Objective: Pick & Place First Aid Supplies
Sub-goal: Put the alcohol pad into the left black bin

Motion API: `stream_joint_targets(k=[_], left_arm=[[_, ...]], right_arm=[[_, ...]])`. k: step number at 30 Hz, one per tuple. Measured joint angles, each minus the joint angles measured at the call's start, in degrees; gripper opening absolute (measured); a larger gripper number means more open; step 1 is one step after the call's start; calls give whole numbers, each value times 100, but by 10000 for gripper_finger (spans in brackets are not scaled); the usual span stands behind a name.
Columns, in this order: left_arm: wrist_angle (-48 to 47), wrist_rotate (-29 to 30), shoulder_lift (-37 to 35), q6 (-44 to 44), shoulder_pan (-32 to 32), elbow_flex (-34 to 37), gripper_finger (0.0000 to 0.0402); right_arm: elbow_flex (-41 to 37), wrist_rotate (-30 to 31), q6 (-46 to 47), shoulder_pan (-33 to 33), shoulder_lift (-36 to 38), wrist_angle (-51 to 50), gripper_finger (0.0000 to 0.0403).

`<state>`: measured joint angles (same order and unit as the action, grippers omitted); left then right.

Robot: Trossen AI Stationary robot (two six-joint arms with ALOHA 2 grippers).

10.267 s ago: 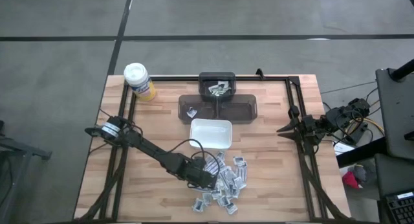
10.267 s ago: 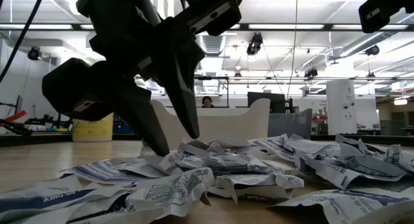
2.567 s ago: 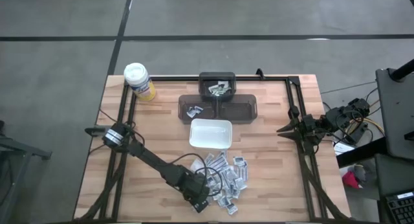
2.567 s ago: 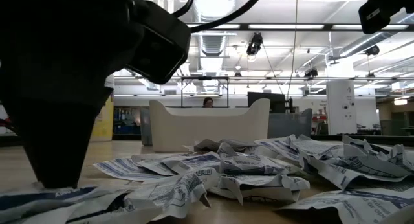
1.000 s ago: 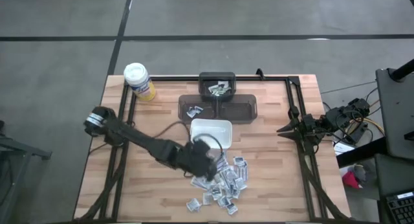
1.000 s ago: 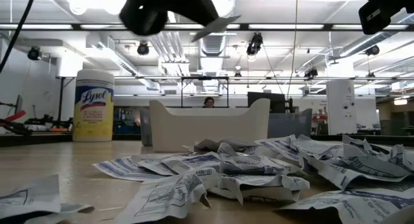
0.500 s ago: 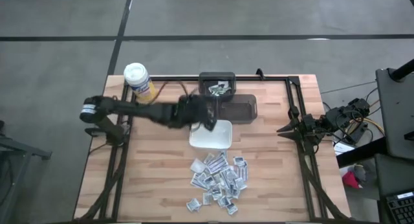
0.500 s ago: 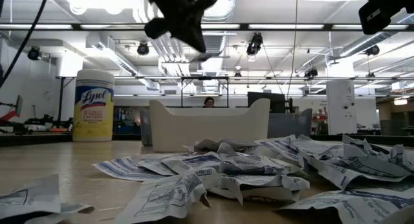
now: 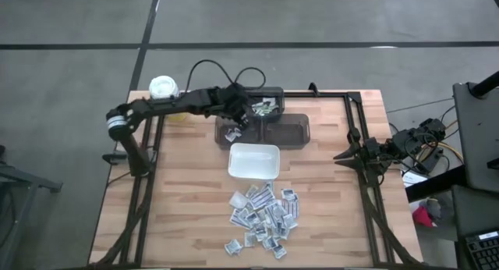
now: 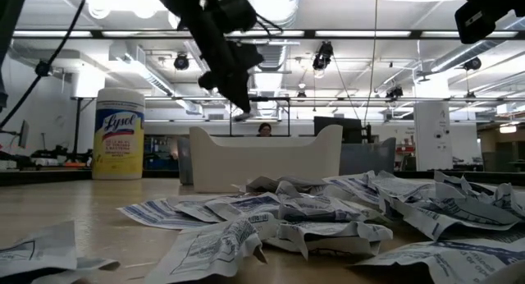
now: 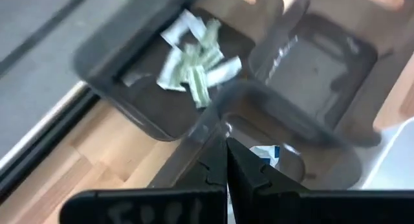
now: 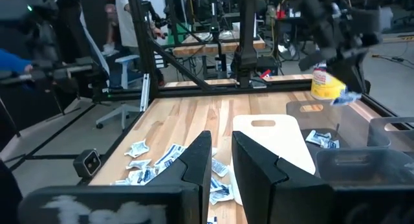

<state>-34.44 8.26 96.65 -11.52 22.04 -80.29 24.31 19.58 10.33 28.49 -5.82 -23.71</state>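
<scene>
The left gripper (image 9: 243,119) is held above the left compartment of the dark tray (image 9: 294,130), at the far side of the table (image 9: 331,219). Its fingers (image 11: 217,167) are pressed together and clamped on one small packet (image 12: 347,96) with bluish print, which hangs from the tips in mid-air, clear of the tray, as seen from the low view. A second loose packet (image 9: 231,135) is seen lying in that left compartment, just beside the gripper. The small dark bin (image 9: 263,91) joined to the tray's far edge is seen with a few greenish-white packets (image 9: 263,108) inside.

The rest of the first aid supplies (image 9: 263,216) are left in a loose pile on the near half of the table, spread flat and overlapping, well apart from the left gripper. The white dish (image 9: 253,161) is placed between pile and tray, with nothing seen in it. The yellow canister (image 10: 120,133) is stood upright at the far left corner, partly covered by the left arm from above.

The right gripper (image 9: 341,155) is parked at the table's right edge, with its fingers (image 12: 198,160) slightly apart and nothing between them. A person (image 10: 263,130) is visible far behind the table.
</scene>
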Motion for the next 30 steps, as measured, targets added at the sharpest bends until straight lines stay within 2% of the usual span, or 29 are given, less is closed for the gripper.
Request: stream_joint_targets(k=[9,13,30], left_arm=[[-9,-719,998,647,35,0,0],[-2,-746,1312,759,42,0,0],[28,-737,1486,1090,61,0,1]], right_arm=[[-1,1,3,0,0,1,59],[1,1,9,-2,0,3,59],[-1,1,1,0,0,1,59]])
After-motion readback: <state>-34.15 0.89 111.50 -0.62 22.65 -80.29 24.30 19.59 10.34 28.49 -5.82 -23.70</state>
